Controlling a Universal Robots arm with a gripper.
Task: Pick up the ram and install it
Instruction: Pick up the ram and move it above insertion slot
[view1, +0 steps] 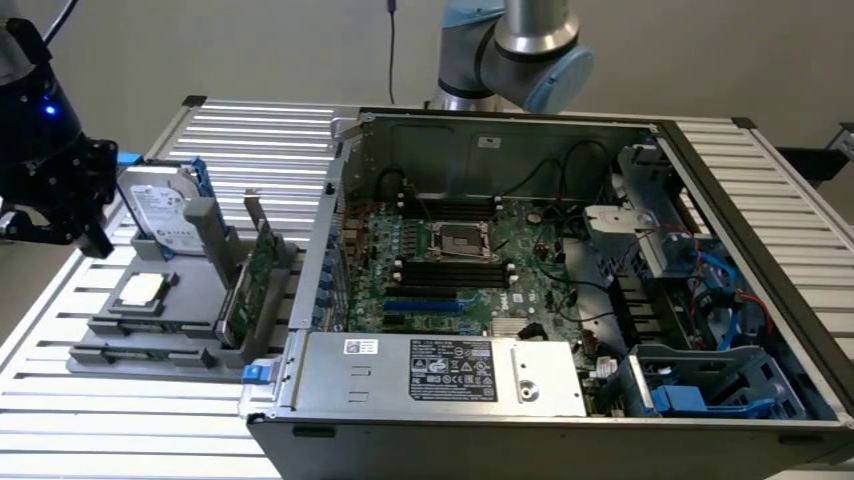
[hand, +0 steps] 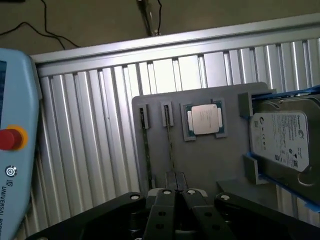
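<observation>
Slatted table (view1: 761, 170): we log the approach step; gripper (hand: 178, 192) pressed together, empty; ram (view1: 234, 300) at its exterior-view four o'clock; a grasp likely needs parted jaws.

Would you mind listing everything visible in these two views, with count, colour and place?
table: one, silver, ribbed, under everything
computer case: one, dark grey, open, mid-table
motherboard: one, green, on the case floor
power supply: one, silver, at the case's near edge
holder tray: one, grey, at the exterior view's left of the case
ram: two, green, on edge in tray slots
expansion card: one, green with metal bracket, on edge beside the ram
processor: one, silver, flat in a tray recess
hard drive: one, silver with blue rails, at the tray's end
teach pendant: one, light blue with red button, by the table's side
arm: one, grey and light blue, behind the case
gripper: one, black, near the tray
</observation>
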